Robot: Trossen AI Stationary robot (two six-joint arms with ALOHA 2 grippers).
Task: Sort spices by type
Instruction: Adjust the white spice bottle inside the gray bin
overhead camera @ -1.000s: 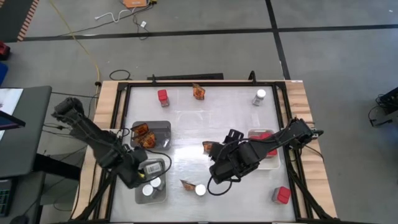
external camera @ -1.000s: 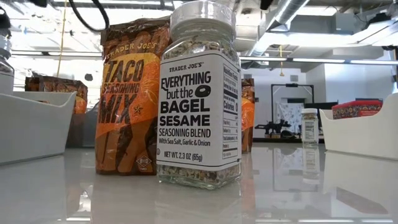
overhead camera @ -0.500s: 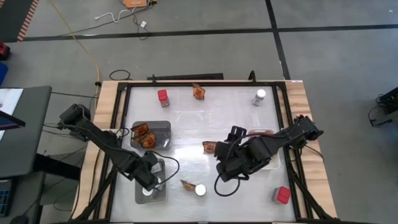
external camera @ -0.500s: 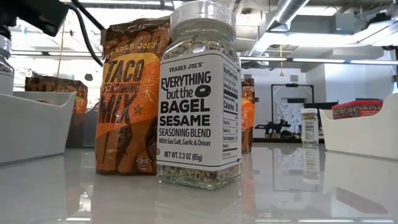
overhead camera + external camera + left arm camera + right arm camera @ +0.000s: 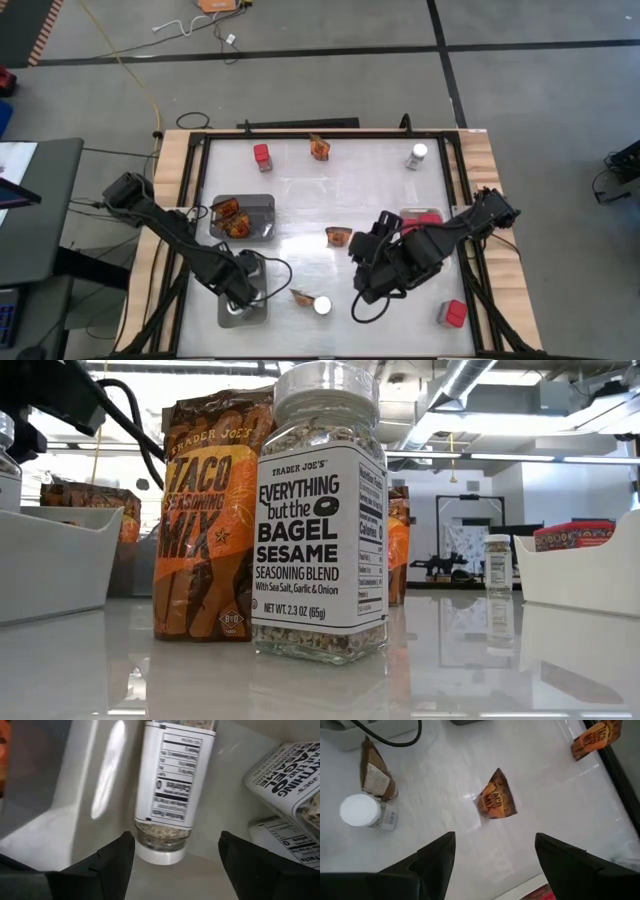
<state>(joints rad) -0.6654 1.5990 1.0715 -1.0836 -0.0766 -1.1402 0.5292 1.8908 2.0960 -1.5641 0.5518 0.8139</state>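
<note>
Left gripper (image 5: 172, 857) sits spread wide over the pale, smooth-walled tray (image 5: 243, 312) at the near left of the glossy worktop (image 5: 330, 200), holding nothing. Between its dark fingers (image 5: 107, 865) lies a cylindrical glass jar (image 5: 172, 790), white lid toward the gripper, long axis running straight away from it. Two more labelled jars (image 5: 295, 795) lie just beside it in the same tray.

Right gripper (image 5: 492, 855) hovers open above the worktop's middle, empty. Below it a crinkled orange taco packet (image 5: 496, 801) stands as a pointed wedge. Toward the tray stands an upright jar (image 5: 322, 305), its round white lid up, with a brown packet (image 5: 300, 296) touching it.
</note>
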